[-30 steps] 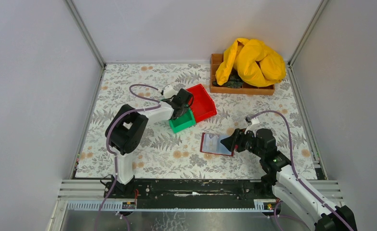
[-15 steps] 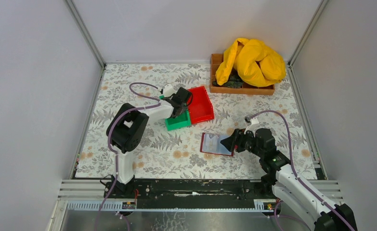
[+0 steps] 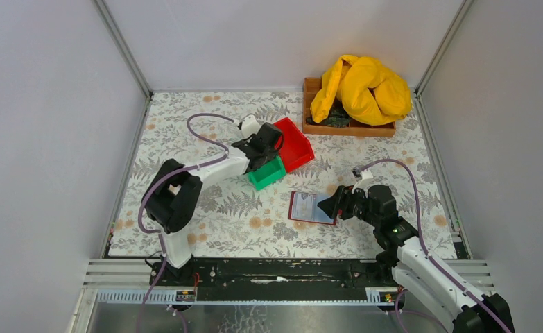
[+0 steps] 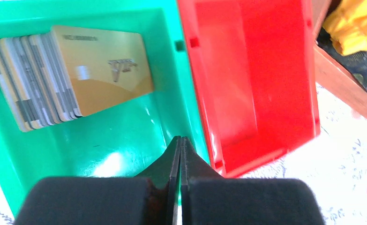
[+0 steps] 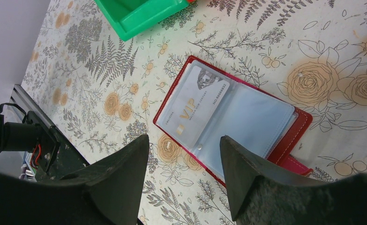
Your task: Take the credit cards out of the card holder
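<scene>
Task judged nearly complete: a fanned stack of credit cards (image 4: 55, 79) lies in the green bin (image 4: 125, 145); the left gripper (image 4: 180, 140) hangs above it, jaws closed on nothing. The card holder (image 5: 261, 117) lies open on the table (image 5: 312, 47), apart from the bin; one VIP card (image 5: 193, 110) sits in its left pocket; the right gripper (image 5: 183, 143) hovers over it, jaws wide apart and empty, so one removal appears left.

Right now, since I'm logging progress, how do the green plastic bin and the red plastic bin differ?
The green plastic bin holds a fanned stack of credit cards; the red plastic bin holds nothing. Green looks smaller than red. Both are open-topped, side by side.
</scene>
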{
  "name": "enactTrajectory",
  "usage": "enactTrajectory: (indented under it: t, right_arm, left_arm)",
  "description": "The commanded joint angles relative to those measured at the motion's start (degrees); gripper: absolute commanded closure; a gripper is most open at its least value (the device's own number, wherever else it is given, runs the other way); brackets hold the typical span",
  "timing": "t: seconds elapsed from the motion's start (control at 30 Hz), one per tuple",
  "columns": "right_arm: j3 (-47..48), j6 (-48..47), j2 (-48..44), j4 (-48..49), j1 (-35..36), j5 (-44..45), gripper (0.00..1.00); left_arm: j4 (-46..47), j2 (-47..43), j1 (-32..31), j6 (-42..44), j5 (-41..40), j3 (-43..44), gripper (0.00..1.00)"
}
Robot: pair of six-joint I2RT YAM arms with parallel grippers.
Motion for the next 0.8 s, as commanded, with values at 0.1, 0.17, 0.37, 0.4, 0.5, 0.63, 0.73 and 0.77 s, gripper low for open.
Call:
enactTrajectory:
  t: [0.1, 0.17, 0.37, 0.4, 0.5, 0.63, 0.73, 0.77]
  right_arm:
    - [0.8, -0.7, -0.5, 2.7, -0.1, 0.5, 0.36]
    - [0.9, -0.7, -0.6, 2.7, 0.0, 0.5, 0.36]
    - [1.4, -1.0, -0.1, 1.8, -0.1, 2.1, 0.34]
    - [1.5, -1.0, 0.0, 1.9, 0.0, 2.1, 0.34]
    - [1.6, -1.2, 0.3, 1.7, 0.0, 2.3, 0.34]
    - [1.7, -1.4, 0.5, 1.8, -0.1, 2.3, 0.34]
    - [1.7, -1.3, 0.6, 1.7, -0.1, 2.2, 0.34]
    - [1.7, -1.3, 0.5, 1.6, -0.1, 2.2, 0.34]
  left_arm:
    - [3.3, -2.3, -1.6, 1.5, 2.4, -2.6, 1.00]
    - [3.8, -3.9, -2.0, 1.9, 2.2, -3.9, 1.00]
    - [4.8, -11.4, -2.7, 4.1, -1.4, -8.8, 1.00]
    - [5.2, -12.8, -2.7, 4.7, -1.8, -9.7, 1.00]
    - [5.7, -16.0, -2.8, 6.3, -1.8, -11.7, 1.00]
    - [5.8, -16.7, -2.8, 7.0, -2.6, -14.0, 1.00]
    - [5.5, -14.7, -2.8, 7.9, -3.1, -14.0, 1.00]
    - [5.0, -14.0, -2.8, 8.2, -3.2, -13.6, 1.00]
